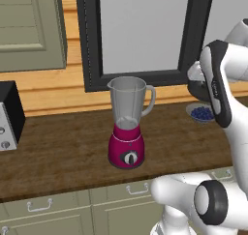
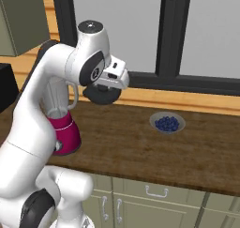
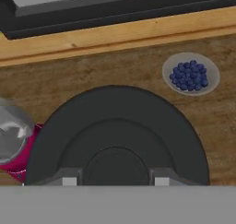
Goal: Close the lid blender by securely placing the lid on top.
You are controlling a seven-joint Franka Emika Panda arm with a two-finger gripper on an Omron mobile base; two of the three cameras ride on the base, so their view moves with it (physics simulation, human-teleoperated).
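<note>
Gripper clamped on the lid, up over the counter between blender and blueberry bowl.

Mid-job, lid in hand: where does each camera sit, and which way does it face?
Left base view: behind the arm's left, facing the counter and blender; arm at right.
Right base view: behind the arm's right; the arm partly hides the blender, the gripper holds the lid.
Hand view: on the hand, looking down past the lid at the counter.
All three share the bowl of blueberries.
</note>
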